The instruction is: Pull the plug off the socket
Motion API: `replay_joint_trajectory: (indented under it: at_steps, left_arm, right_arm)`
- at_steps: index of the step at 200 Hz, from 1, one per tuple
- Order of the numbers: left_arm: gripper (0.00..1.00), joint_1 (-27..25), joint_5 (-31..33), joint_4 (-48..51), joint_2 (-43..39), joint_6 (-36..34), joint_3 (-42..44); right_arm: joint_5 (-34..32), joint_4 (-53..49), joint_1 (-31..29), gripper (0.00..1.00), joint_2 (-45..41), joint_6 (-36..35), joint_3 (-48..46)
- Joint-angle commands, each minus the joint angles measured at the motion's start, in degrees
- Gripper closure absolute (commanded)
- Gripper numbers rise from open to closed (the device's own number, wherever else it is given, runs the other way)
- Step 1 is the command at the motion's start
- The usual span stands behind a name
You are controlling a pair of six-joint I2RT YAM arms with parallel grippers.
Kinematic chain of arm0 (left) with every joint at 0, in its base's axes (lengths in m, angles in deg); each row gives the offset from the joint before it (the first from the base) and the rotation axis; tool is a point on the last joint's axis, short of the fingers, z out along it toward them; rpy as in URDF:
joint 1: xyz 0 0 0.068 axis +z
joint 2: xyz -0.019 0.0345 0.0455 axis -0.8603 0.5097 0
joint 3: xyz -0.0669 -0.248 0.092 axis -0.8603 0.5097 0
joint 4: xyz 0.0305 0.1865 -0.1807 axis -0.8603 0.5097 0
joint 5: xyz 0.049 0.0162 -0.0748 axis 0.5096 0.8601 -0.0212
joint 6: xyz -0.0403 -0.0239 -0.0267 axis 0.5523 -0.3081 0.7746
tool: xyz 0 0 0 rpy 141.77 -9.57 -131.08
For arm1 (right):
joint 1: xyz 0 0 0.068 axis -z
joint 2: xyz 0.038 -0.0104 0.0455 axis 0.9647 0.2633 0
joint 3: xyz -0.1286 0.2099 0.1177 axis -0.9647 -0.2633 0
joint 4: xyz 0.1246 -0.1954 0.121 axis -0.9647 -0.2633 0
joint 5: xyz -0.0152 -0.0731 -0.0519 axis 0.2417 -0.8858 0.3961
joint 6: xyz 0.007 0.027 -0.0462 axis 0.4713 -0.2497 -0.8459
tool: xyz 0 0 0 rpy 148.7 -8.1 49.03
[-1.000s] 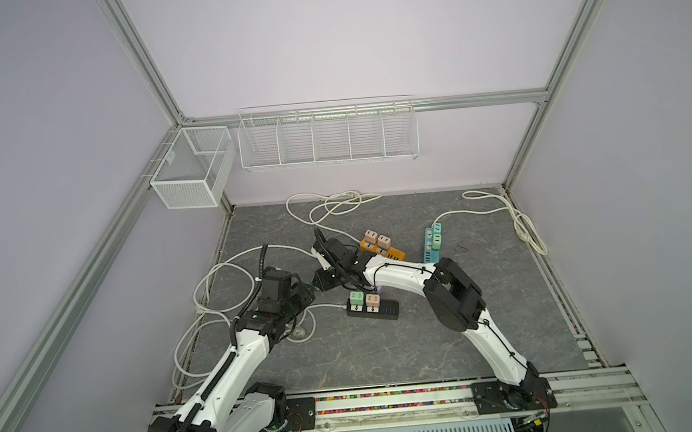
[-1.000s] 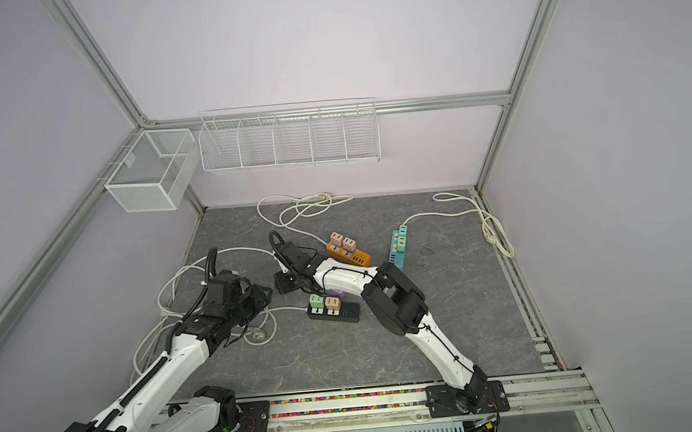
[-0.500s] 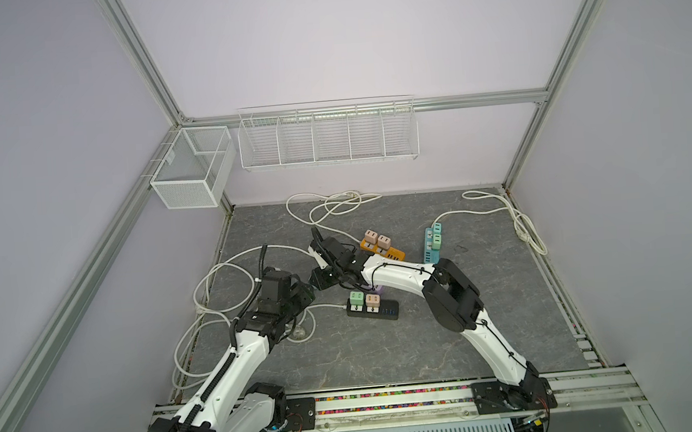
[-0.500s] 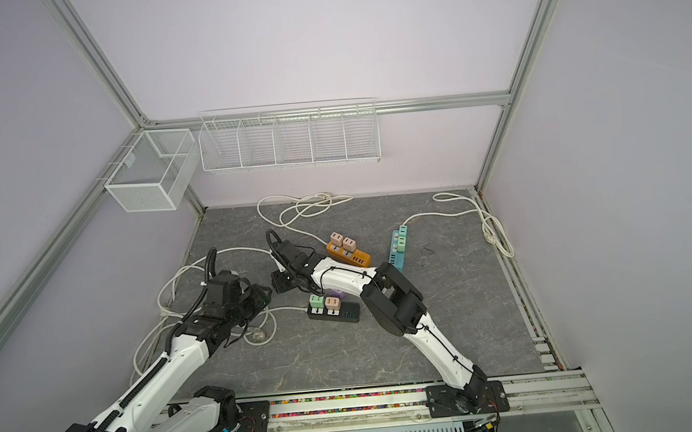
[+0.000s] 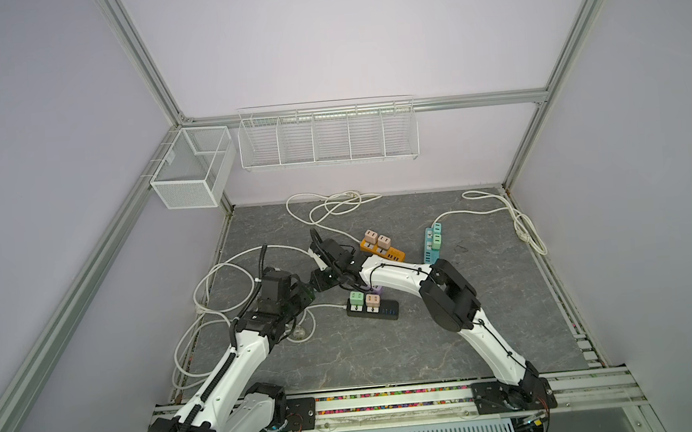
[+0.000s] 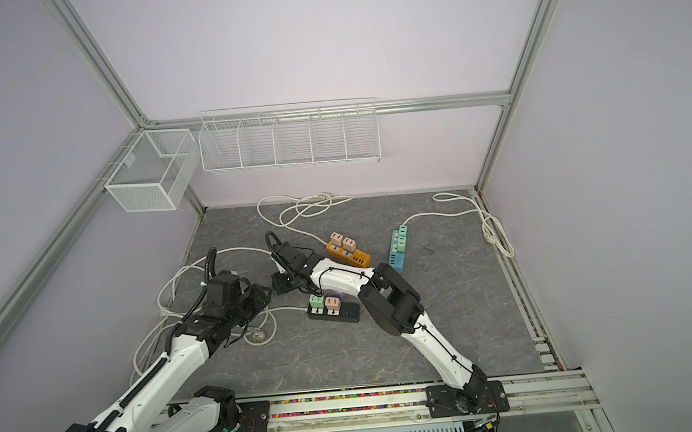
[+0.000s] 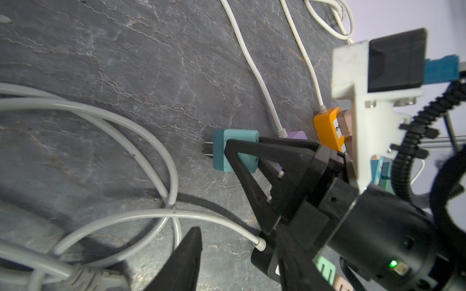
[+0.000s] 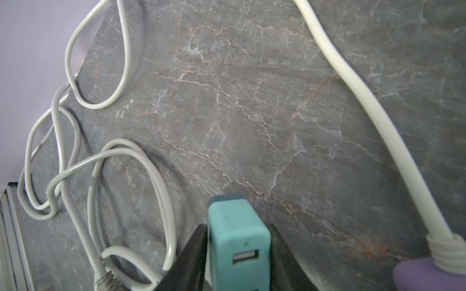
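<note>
A teal plug (image 8: 238,241) with a USB port is free of the socket. In the left wrist view the plug (image 7: 235,150) lies on the grey table, prongs pointing away from the purple socket strip (image 7: 297,134). My right gripper (image 8: 238,262) is open. Its black fingers (image 7: 252,176) stand close on both sides of the plug with only slim gaps. In both top views the right gripper (image 5: 319,279) (image 6: 280,282) reaches across to the left, and the purple strip (image 5: 376,288) peeks from under its arm. My left gripper (image 7: 239,272) (image 5: 305,297) is open just beside it, with nothing between its fingers.
A black strip (image 5: 373,309) holds a green and a pink plug. An orange strip (image 5: 382,246) and a teal strip (image 5: 433,244) lie behind. White cable loops (image 5: 217,309) crowd the left side, and more cable (image 5: 520,230) lies far right. Wire baskets (image 5: 328,133) hang on the back wall.
The right gripper's fingers have eased apart around the teal plug. Both arms have shifted only slightly.
</note>
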Motion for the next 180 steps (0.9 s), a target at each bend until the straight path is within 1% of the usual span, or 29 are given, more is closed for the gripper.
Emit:
replay_joint_trajectory:
  at_steps: [1,36,65,92,120,133,180]
  left_arm:
    - [0.50,0.2,0.7,-0.6,-0.1,0.5,-0.2]
    - [0.50,0.2,0.3,-0.3,-0.1,0.4,-1.1]
    - [0.50,0.2,-0.5,0.2,-0.5,0.2,-2.1]
    - [0.47,0.2,-1.8,0.5,-0.7,0.1,-3.6]
    - [0.45,0.2,-3.5,0.0,-0.5,1.4,-5.0]
    - [0.45,0.2,-4.8,-1.8,0.0,2.1,-4.9]
    - [0.44,0.1,-8.1,-6.6,3.6,3.9,-5.8]
  right_arm:
    - [-1.5,-1.8,-0.2,0.53,-0.3,-1.2,1.1]
    - [-1.7,-2.6,0.1,0.46,-2.5,-2.2,0.8]
    - [-1.8,-2.6,0.3,0.41,-6.6,-3.9,-0.5]
    - [-1.9,-3.7,0.6,0.36,-11.3,-6.0,-2.2]
    - [-3.7,-3.7,1.5,0.32,-17.7,-7.5,-7.1]
    - [-4.5,-3.5,2.0,0.31,-20.3,-7.9,-9.5]
    - [-6.6,-4.4,4.1,0.29,-26.5,-9.3,-15.7]
